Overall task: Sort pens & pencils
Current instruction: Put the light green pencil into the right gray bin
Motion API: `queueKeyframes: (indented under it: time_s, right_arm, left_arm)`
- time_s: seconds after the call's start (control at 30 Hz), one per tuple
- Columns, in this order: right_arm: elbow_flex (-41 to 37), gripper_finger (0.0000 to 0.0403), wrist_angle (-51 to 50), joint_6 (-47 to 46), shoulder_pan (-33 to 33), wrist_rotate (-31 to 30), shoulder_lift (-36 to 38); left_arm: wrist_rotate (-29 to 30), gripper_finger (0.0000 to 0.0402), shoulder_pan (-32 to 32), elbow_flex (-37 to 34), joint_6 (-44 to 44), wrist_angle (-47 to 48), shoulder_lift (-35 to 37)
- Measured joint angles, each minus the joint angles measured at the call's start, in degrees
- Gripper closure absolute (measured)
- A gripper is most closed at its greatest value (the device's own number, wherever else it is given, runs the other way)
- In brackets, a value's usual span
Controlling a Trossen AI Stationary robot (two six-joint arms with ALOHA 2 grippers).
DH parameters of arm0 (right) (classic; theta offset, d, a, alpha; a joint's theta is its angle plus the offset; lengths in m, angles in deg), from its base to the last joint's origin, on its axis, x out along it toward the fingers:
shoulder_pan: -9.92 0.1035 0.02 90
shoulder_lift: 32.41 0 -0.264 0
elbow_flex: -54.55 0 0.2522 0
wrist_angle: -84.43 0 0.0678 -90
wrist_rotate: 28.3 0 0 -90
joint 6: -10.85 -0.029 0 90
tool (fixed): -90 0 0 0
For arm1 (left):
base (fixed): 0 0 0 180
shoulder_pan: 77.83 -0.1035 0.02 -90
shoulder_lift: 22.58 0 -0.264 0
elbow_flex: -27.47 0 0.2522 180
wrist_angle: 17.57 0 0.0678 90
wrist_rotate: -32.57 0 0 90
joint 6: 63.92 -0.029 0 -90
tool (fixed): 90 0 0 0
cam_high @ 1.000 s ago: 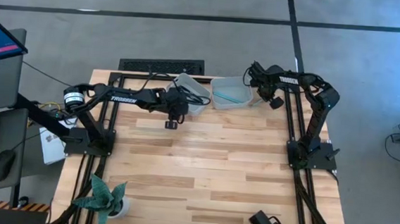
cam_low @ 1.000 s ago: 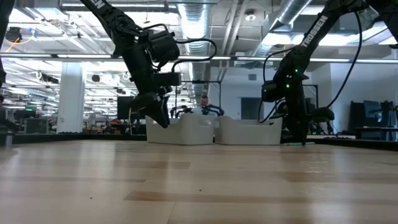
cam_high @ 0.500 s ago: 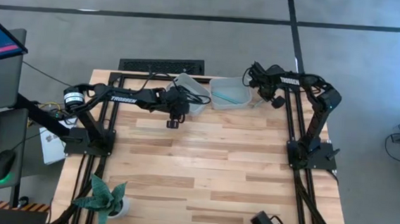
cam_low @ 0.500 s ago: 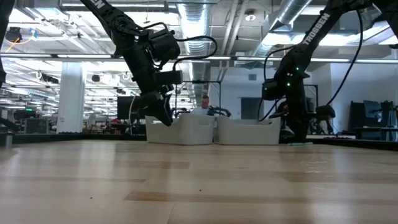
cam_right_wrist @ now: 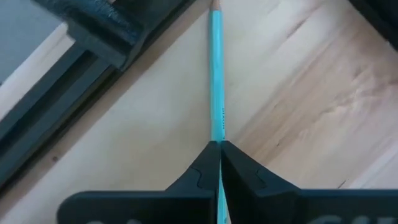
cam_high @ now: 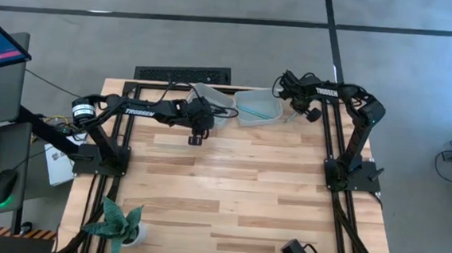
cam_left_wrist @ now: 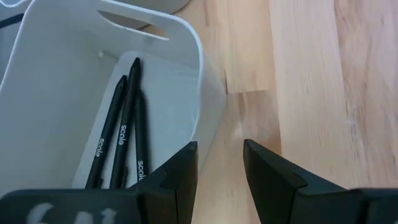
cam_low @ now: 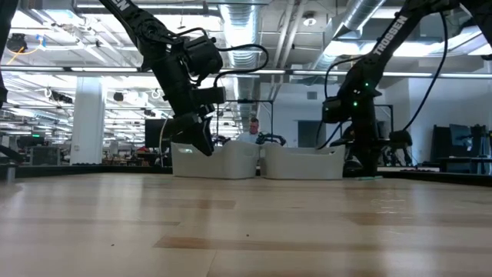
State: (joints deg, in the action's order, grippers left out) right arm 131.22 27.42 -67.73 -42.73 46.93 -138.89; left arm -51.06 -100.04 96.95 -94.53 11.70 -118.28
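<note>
Pale wooden planks made up the table [cam_high: 229, 198], which was seen from above with a dark frame rail along each side. Near the front left corner a small potted plant [cam_high: 117, 222] was set, and well beyond it the middle of the surface was left bare.

Toward the far edge the left gripper [cam_left_wrist: 219, 163] was held well above the table, beside the near wall of the left bin [cam_left_wrist: 74, 68]. Its jaws were parted by a narrow gap and nothing was gripped between them. Three black pens [cam_left_wrist: 121, 134] were laid side by side inside that white bin, printed lettering showing on their barrels.

Just beside it, at the far edge, the right bin [cam_high: 259, 106] was placed, with a pale teal stick [cam_high: 261, 110] lying on its floor. Whether the two bins touched could not be told.

Close to the far right corner the right gripper [cam_right_wrist: 219, 149] was lowered beside the right bin, next to the frame rail [cam_right_wrist: 106, 31]. Its jaws were closed just above a teal pencil [cam_right_wrist: 216, 74], which lay on the wood beneath the fingertips.

Behind the table, in the low view, an open workshop with ceiling ducts was seen, and a person [cam_low: 253, 128] was partly visible beyond the bins.
</note>
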Motion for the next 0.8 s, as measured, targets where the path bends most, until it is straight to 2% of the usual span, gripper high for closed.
queueKeyframes:
  time_s: [0.13, 0.37, 0.8]
  right_arm:
    - [0.1, 0.0367, 0.0, -3.6, -0.4, 1.2, 0.1]
    - [0.1, 0.0371, 0.0, -3.9, -0.2, 1.2, 0.1]
    - [-1.8, 0.0341, 0.7, -3.9, -0.2, 1.0, 0.2]
  left_arm:
    - [-1.3, 0.028, 0.0, 0.0, 0.2, 0.1, 0.0]
    - [-1.5, 0.028, 0.0, 0.0, 0.4, 0.4, 0.0]
    - [-1.5, 0.028, 0.0, 0.0, 0.4, 0.5, 0.0]
